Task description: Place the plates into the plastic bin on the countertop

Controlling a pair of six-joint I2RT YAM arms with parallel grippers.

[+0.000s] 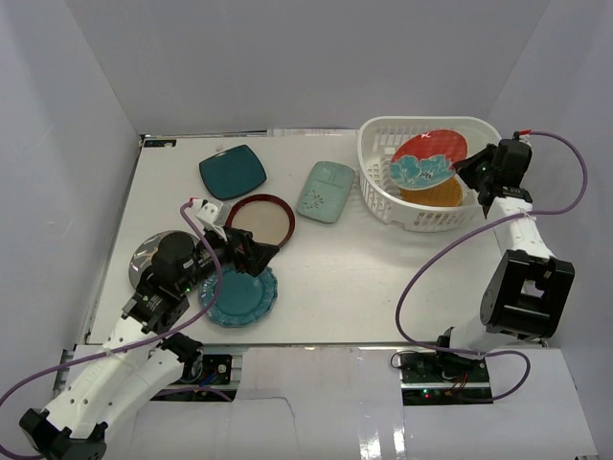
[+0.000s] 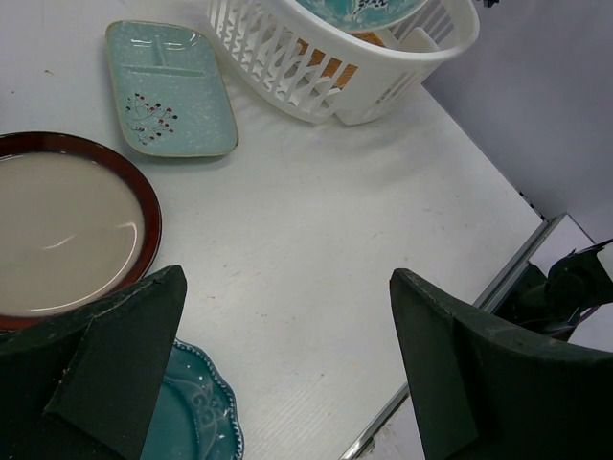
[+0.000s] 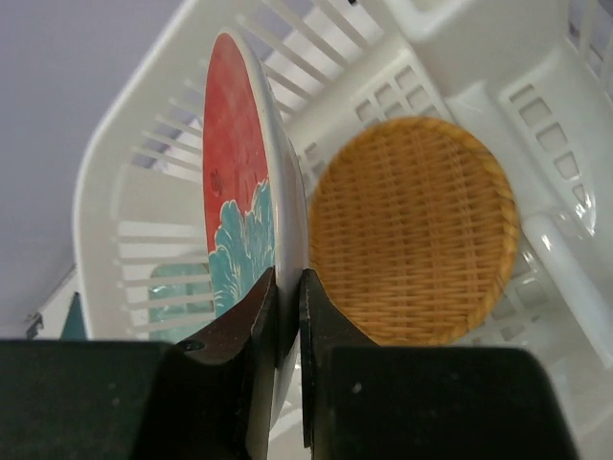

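Plates [image 1: 233, 172], five of them, lie on the table [image 1: 364, 287] in the top view; a patterned plate [image 1: 429, 158] hangs over the bin [image 1: 381, 196].

Left wrist view: the left claw [image 2: 287, 374] gapes wide, gripping nothing.

Right wrist view: the right claw [image 3: 287, 287] pinches the patterned plate's rim, beside the orange plate [image 3: 412, 230] lying in the bin.

left arm [image 1: 134, 331] is covering most of grey plate [image 1: 141, 253] | patterned plate [image 1: 428, 157] is hiding part of orange plate [image 1: 444, 195] | left frame edge is cutting off red-rimmed plate [image 2: 67, 230]
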